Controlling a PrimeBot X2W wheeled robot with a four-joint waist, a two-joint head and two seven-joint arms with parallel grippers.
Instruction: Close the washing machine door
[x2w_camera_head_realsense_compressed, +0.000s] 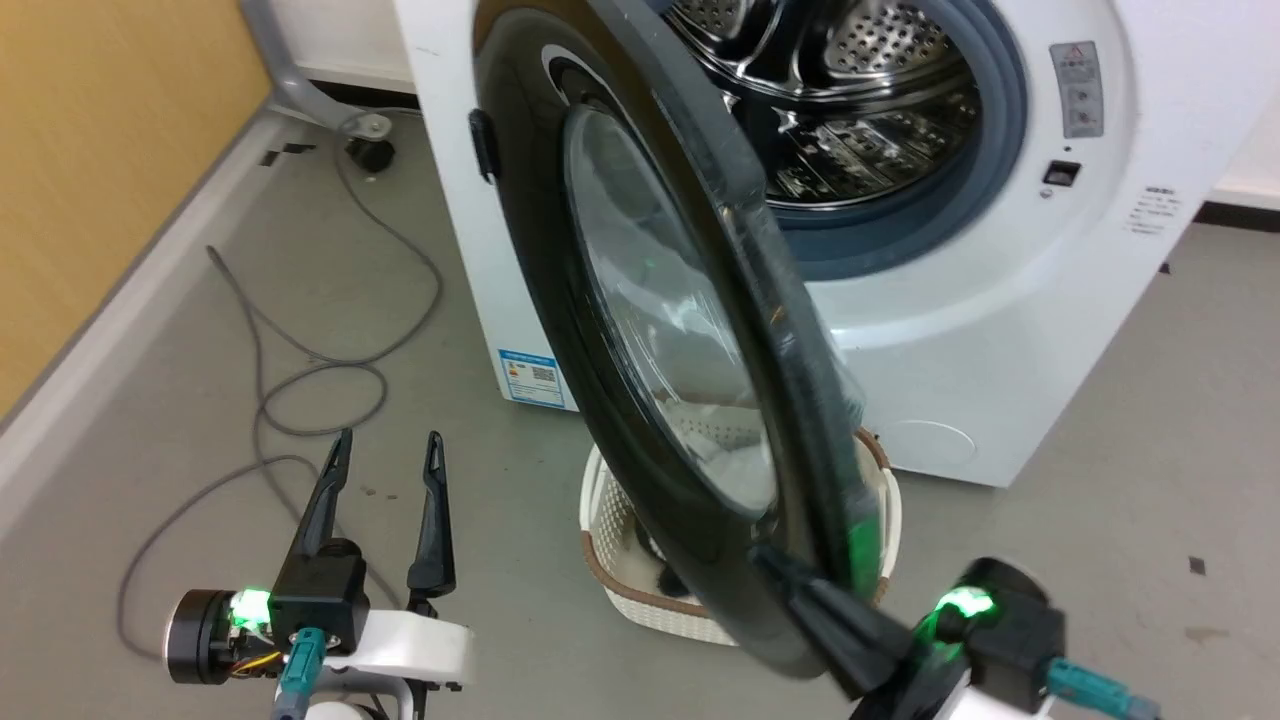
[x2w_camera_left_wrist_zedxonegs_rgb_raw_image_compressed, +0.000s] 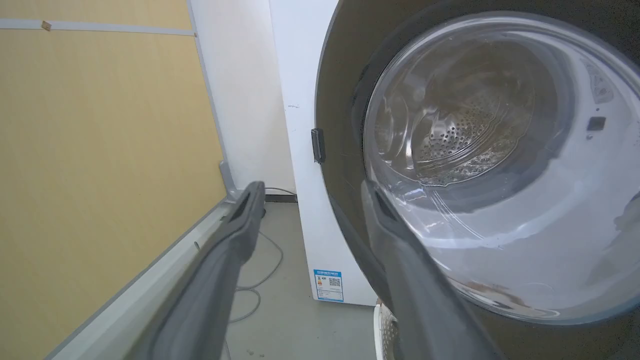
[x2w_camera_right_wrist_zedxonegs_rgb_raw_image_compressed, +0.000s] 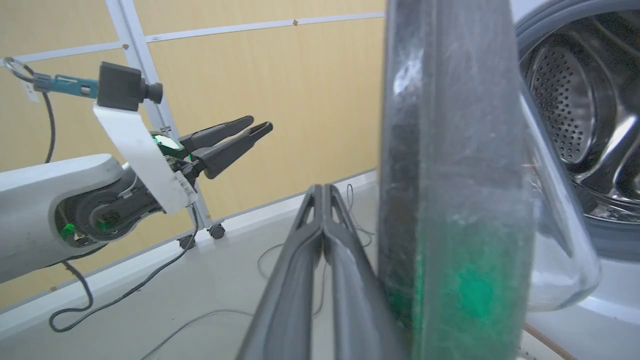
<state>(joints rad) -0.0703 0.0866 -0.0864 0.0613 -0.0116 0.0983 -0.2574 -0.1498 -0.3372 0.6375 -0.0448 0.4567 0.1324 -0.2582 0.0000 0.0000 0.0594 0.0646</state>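
Observation:
The washing machine door (x2w_camera_head_realsense_compressed: 560, 330) stands swung out from the white machine (x2w_camera_head_realsense_compressed: 980, 330), nearly edge-on in the head view. Its glossy black outer face and clear glass bowl (x2w_camera_left_wrist_zedxonegs_rgb_raw_image_compressed: 480, 150) face my left side. My right gripper (x2w_camera_head_realsense_compressed: 775, 562) is shut with nothing between its fingers. It lies against the outer face near the door's low free edge (x2w_camera_right_wrist_zedxonegs_rgb_raw_image_compressed: 450, 200), fingertips (x2w_camera_right_wrist_zedxonegs_rgb_raw_image_compressed: 324, 192) pressed together. My left gripper (x2w_camera_head_realsense_compressed: 390, 440) stands open, apart from the door, to the left of it; it is also in the right wrist view (x2w_camera_right_wrist_zedxonegs_rgb_raw_image_compressed: 260, 123). The steel drum (x2w_camera_head_realsense_compressed: 850, 60) is exposed.
A white laundry basket (x2w_camera_head_realsense_compressed: 640, 610) with a brown rim sits on the floor under the door, holding something white. A grey cable (x2w_camera_head_realsense_compressed: 300, 370) loops over the floor at left. A yellow panel wall (x2w_camera_head_realsense_compressed: 100, 150) and a wheeled stand leg (x2w_camera_head_realsense_compressed: 365, 140) are at far left.

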